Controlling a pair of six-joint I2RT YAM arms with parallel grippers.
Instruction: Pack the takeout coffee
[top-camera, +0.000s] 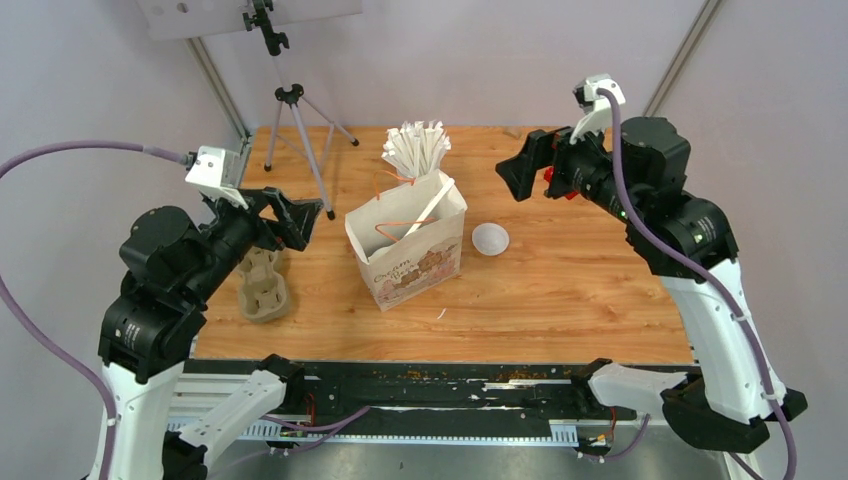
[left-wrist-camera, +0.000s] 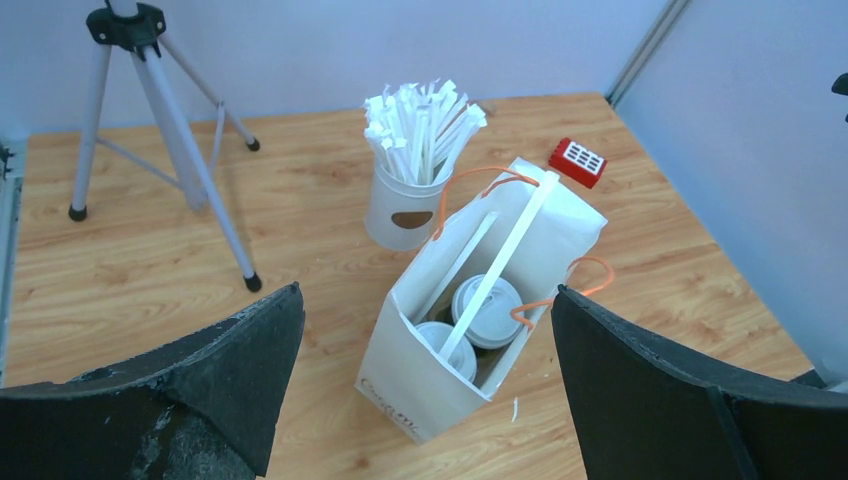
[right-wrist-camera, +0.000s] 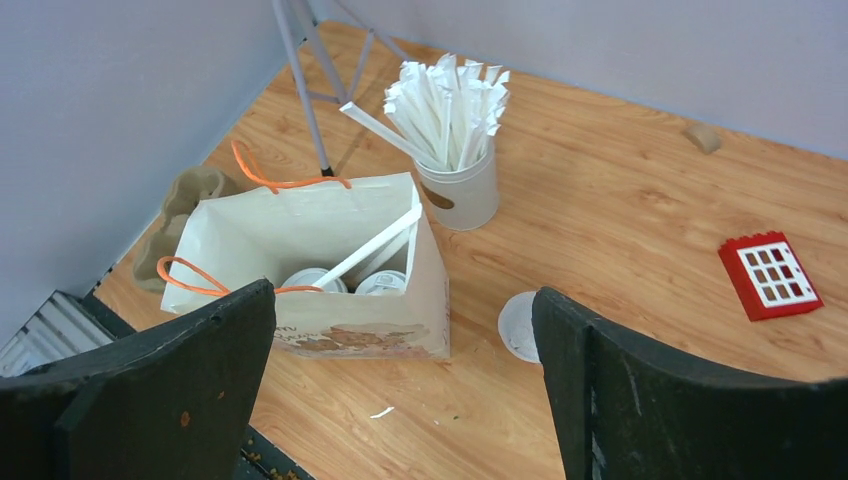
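- Wood tabletop (top-camera: 580, 300) sits between pale lilac walls. A dark rail (top-camera: 440, 385) runs along its near edge, and a tripod (top-camera: 300, 130) stands at the far left.
- A white paper bag (top-camera: 410, 250) with orange handles stands upright mid-table. A cup of wrapped sticks (top-camera: 415, 150) is just behind it and a round white lid (top-camera: 490, 239) lies just to its right. A pulp carrier (top-camera: 262, 285) sits at the left edge.
- Open board lies right of the bag and in front of it.
- The left gripper (top-camera: 298, 220) hovers above the carrier, jaws spread wide, gripping nothing. The right gripper (top-camera: 518, 168) hangs over the far right, equally wide and empty.
- Only the wrist views look into the bag: two lidded cups (left-wrist-camera: 487, 310) stand side by side at its bottom, and a wrapped stick (left-wrist-camera: 500, 260) leans across above them.
- A red block (right-wrist-camera: 768, 275) on the far right board shows plainly in both wrist views.
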